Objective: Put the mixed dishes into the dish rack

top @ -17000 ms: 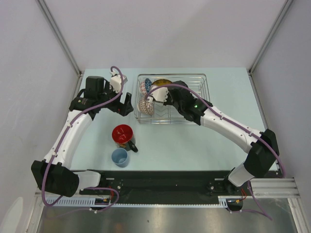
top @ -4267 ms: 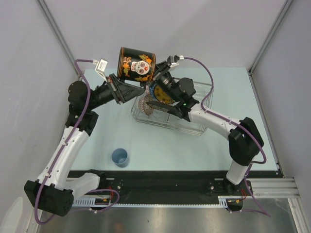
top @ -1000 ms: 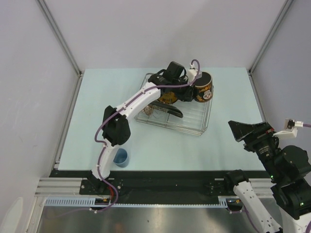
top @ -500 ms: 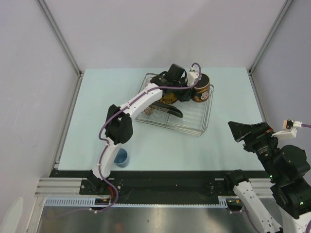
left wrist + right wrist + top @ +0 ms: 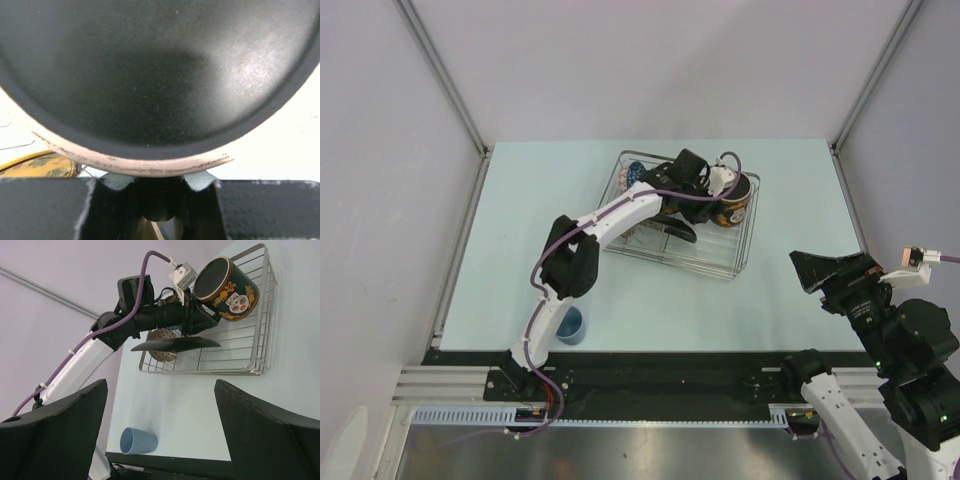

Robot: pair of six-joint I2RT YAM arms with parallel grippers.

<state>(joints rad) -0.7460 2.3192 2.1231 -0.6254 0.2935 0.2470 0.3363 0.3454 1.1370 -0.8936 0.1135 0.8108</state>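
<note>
My left gripper [image 5: 713,193] is shut on the handle of the black mug [image 5: 740,198] with the orange skull print. It holds the mug tilted over the right end of the dish rack [image 5: 723,268]. In the left wrist view the mug's black base [image 5: 150,65] fills the frame above my left gripper [image 5: 159,200]. The mug [image 5: 227,287] hangs just above the rack's wires [image 5: 260,340]. The dark square plate [image 5: 175,344], a patterned bowl [image 5: 163,354] and the yellow plate [image 5: 40,165] are in the rack. The light-blue cup [image 5: 568,325] stands on the table. My right gripper [image 5: 161,390] is open and empty.
The left arm [image 5: 610,215] stretches diagonally from the near left across the rack. The right arm [image 5: 890,330] is folded back at the near right corner. A blue bowl [image 5: 635,173] leans in the rack's far left end. Grey walls close in on both sides.
The left gripper has carried the mug across to the rack's right end. The right arm has drawn back, with its jaws wide.
</note>
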